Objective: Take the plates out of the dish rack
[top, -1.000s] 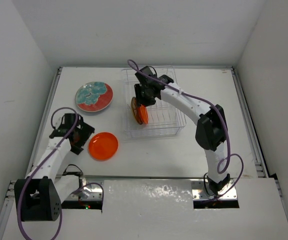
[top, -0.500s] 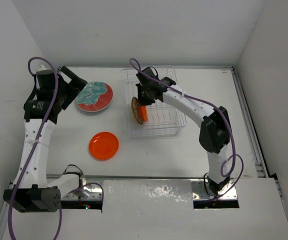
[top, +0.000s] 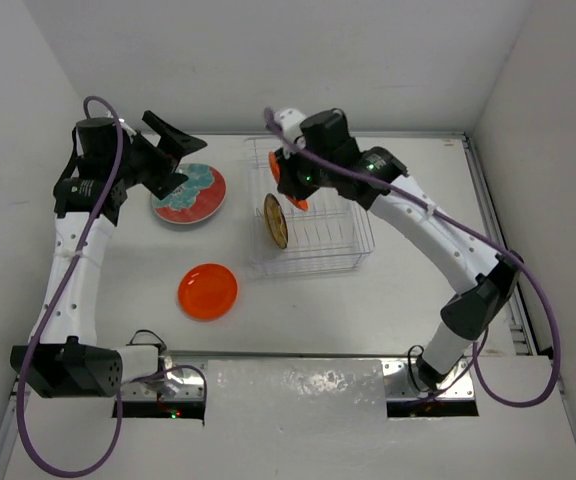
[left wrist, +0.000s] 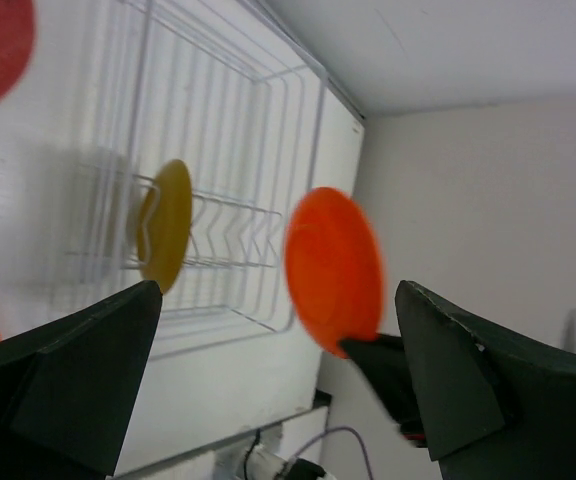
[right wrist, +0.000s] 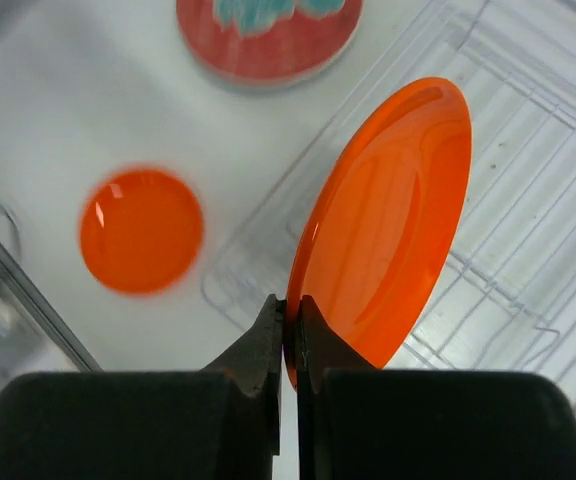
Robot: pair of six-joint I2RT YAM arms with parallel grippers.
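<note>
My right gripper (right wrist: 290, 330) is shut on the rim of a plain orange plate (right wrist: 383, 215), holding it on edge above the white wire dish rack (top: 318, 250). This plate also shows in the left wrist view as the orange plate (left wrist: 333, 268), in the air beside the dish rack (left wrist: 228, 150). A yellow-brown plate (top: 275, 221) still stands upright in a slot at the rack's left end. My left gripper (top: 171, 152) hangs open and empty, high over the table's left side, above a red plate with teal blotches (top: 188, 193).
A second plain orange plate (top: 208, 291) lies flat on the table in front of the red one, left of the rack. White walls close in the table on the left, back and right. Purple cables trail from both arms.
My right gripper has shut on the orange plate and lifted it up out of the rack. My left arm has swung up from the orange plate on the table to high at the back left.
</note>
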